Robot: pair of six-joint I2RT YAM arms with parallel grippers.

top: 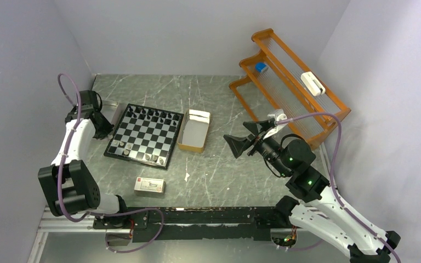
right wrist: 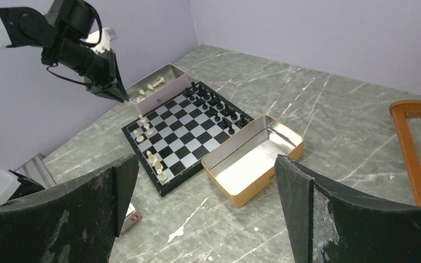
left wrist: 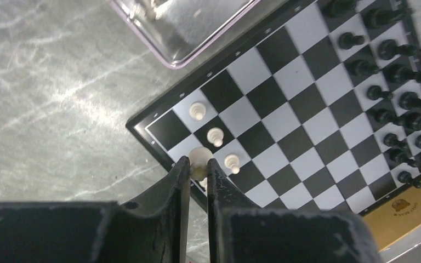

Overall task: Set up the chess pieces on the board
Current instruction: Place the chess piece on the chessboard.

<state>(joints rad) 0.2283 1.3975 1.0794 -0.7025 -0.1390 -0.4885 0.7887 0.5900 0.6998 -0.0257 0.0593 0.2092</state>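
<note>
Left wrist camera looks down on the board, which lies on the left half of the table, nearer its far edge. Black pieces stand in two rows along the board's far edge. Pale pieces are scattered on the squares by its near edge, three of them in a slanting line at the near left corner. Above that corner the left gripper is pinched on one pale piece, whose round top shows between the fingertips; it is held clear of the board. Just off the board's left edge sits a silver tin with a few pale pieces lying in it. Just beside the board's right edge a tan box lies open, its bright metal floor showing. A small white-and-red carton lies by the table's near edge, in front of the board. An orange rack stands at the far right corner, carrying a blue thing and a white thing. The right gripper hangs over the table right of the box, jaws spread wide, holding nothing, pointed toward the box and board.
</note>
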